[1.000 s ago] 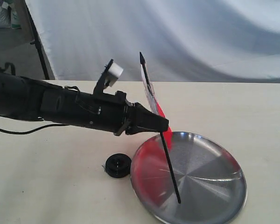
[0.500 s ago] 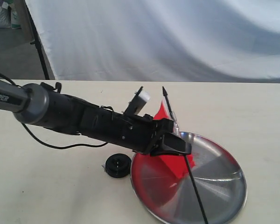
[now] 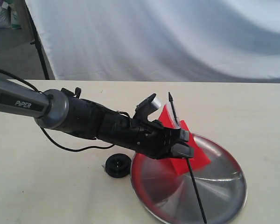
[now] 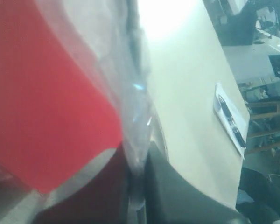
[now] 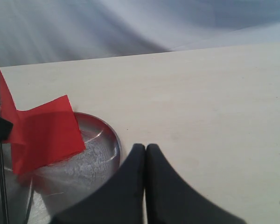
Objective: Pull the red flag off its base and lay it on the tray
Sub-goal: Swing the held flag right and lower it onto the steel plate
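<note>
You've got the base (image 3: 118,165) on the table (image 3: 60,186) at left, just beside the tray rim, w/ the flag off it. L gripper (image 3: 183,143) is clamped on the red flag (image 3: 195,155) pole, tilted over the tray (image 3: 224,184). Can't tell if the cloth touches. R gripper (image 5: 145,161): fingers pressed together, holding nothing, near tray edge.

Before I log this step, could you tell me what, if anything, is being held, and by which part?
The left gripper holds the flag by its pole, partway along it at the cloth; the right gripper is shut on nothing.
</note>
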{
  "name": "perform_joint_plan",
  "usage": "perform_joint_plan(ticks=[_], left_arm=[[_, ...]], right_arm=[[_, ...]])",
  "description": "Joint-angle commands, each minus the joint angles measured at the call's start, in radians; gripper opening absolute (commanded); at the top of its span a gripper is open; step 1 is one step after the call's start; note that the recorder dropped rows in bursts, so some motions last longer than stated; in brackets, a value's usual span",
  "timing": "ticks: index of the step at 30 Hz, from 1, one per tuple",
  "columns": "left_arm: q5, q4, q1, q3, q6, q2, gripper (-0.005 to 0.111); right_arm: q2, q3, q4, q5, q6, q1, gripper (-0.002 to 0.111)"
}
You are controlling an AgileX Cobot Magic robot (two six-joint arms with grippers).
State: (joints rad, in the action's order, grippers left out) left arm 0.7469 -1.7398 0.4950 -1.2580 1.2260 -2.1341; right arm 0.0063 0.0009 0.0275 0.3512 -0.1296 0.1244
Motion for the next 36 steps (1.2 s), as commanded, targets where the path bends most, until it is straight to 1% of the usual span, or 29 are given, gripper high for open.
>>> perform_joint_plan(ticks=[1,6,12,14,15,16,17,18,19,20,21,23,24,26,30,32,33,34,36], left_arm=[[-0.015,-0.005,0.003,-0.005,-0.001,-0.006,0.000],[0.048,-0.005,0.003,-0.005,0.005,-0.006,0.000],[0.067,-0.005,0.003,-0.005,0.007,-0.006,0.000],[0.067,-0.005,0.003,-0.005,0.007,-0.006,0.009],[0.067,-0.005,0.003,-0.005,0.010,-0.006,0.026],[0.067,-0.005,0.003,-0.005,0.028,-0.006,0.034],[0.067,-0.005,0.003,-0.005,0.076,-0.006,0.058],[0.067,-0.005,0.003,-0.005,0.097,-0.006,0.067],[0.071,-0.005,0.003,-0.005,0.119,-0.006,0.083],[0.078,-0.005,0.003,-0.005,0.127,-0.006,0.084],[0.078,-0.005,0.003,-0.005,0.130,-0.006,0.083],[0.056,-0.005,0.003,-0.005,0.130,-0.006,0.077],[0.040,-0.005,0.003,-0.005,0.130,-0.006,0.069],[0.040,-0.005,0.003,-0.005,0.130,-0.006,0.060],[0.040,-0.005,0.003,-0.005,0.130,-0.004,0.061],[0.027,-0.005,0.000,-0.005,0.130,-0.004,0.059],[0.025,-0.005,-0.001,-0.005,0.128,-0.004,0.056],[0.042,-0.005,-0.003,-0.005,0.128,-0.004,0.051],[0.078,-0.005,-0.003,-0.006,0.142,-0.004,0.037]], right_arm=[[-0.006,-0.001,0.007,-0.006,0.002,-0.002,0.000],[-0.006,-0.001,0.007,-0.006,0.002,-0.002,0.000],[-0.006,-0.001,0.007,-0.006,0.002,-0.002,0.000],[-0.006,-0.001,0.007,-0.006,0.002,-0.002,0.000],[-0.006,-0.001,0.007,-0.006,0.002,-0.002,0.000],[-0.006,-0.001,0.007,-0.006,0.002,-0.002,0.000],[-0.006,-0.001,0.007,-0.006,0.002,-0.002,0.000],[-0.006,-0.001,0.007,-0.006,0.002,-0.002,0.000],[-0.006,-0.001,0.007,-0.006,0.002,-0.002,0.000],[-0.006,-0.001,0.007,-0.006,0.002,-0.002,0.000],[-0.006,-0.001,0.007,-0.006,0.002,-0.002,0.000],[-0.006,-0.001,0.007,-0.006,0.002,-0.002,0.000],[-0.006,-0.001,0.007,-0.006,0.002,-0.002,0.000],[-0.006,-0.001,0.007,-0.006,0.002,-0.002,0.000],[-0.006,-0.001,0.007,-0.006,0.002,-0.002,0.000],[-0.006,-0.001,0.007,-0.006,0.002,-0.002,0.000],[-0.006,-0.001,0.007,-0.006,0.002,-0.002,0.000],[-0.006,-0.001,0.007,-0.006,0.002,-0.002,0.000],[-0.006,-0.001,0.007,-0.006,0.002,-0.002,0.000]])
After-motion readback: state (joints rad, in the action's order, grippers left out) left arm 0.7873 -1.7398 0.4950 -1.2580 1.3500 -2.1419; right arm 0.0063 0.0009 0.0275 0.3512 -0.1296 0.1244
